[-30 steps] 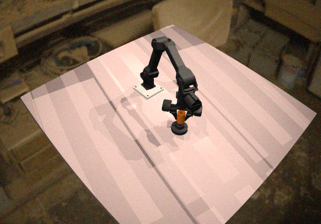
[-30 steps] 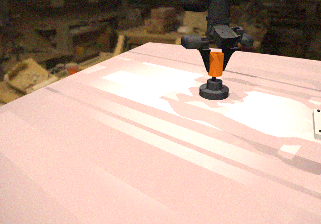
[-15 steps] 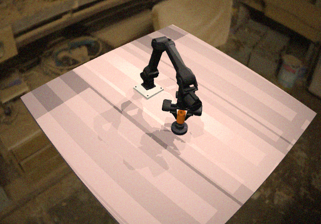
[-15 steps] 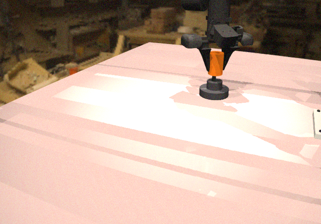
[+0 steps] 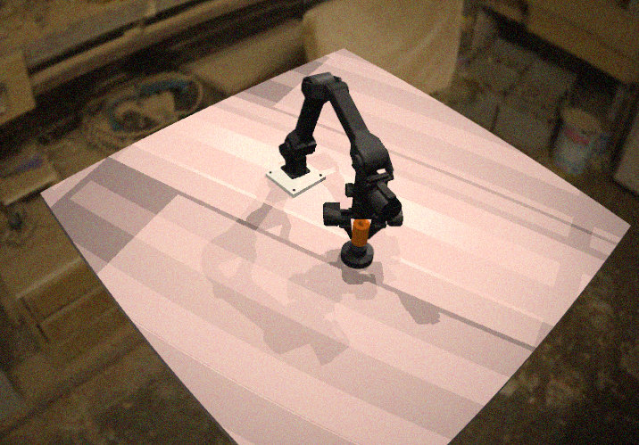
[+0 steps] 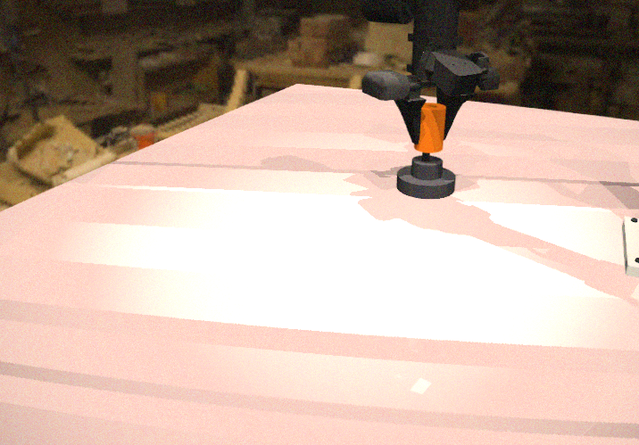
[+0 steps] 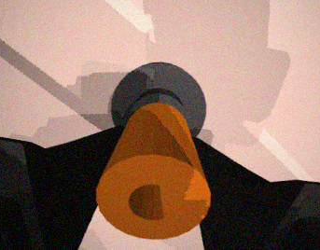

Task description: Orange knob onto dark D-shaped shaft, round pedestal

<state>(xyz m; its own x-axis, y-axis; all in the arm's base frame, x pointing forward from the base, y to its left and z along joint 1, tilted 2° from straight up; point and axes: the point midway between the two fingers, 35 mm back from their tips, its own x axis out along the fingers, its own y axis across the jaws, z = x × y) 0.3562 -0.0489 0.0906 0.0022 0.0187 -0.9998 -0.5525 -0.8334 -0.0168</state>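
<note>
The orange knob (image 5: 360, 233) (image 6: 430, 128) (image 7: 147, 135) is upright, perhaps tilted very slightly in the exterior view. My gripper (image 6: 430, 133) is shut on it, one finger on each side. The dark round pedestal (image 5: 356, 258) (image 6: 426, 184) (image 7: 157, 76) stands on the table under the knob. In the exterior view a short piece of the dark shaft (image 6: 425, 156) shows between the knob's bottom and the pedestal's upper step. The knob's D-shaped hole (image 7: 146, 201) shows in its top, with the flat side to the right in the wrist view. The shaft's flat side is hidden.
The arm's white base plate (image 5: 294, 186) (image 6: 631, 253) lies on the table (image 5: 206, 284) (image 6: 206, 284) behind the pedestal in the top view. Shadows of the arm and bright stripes cross the table top.
</note>
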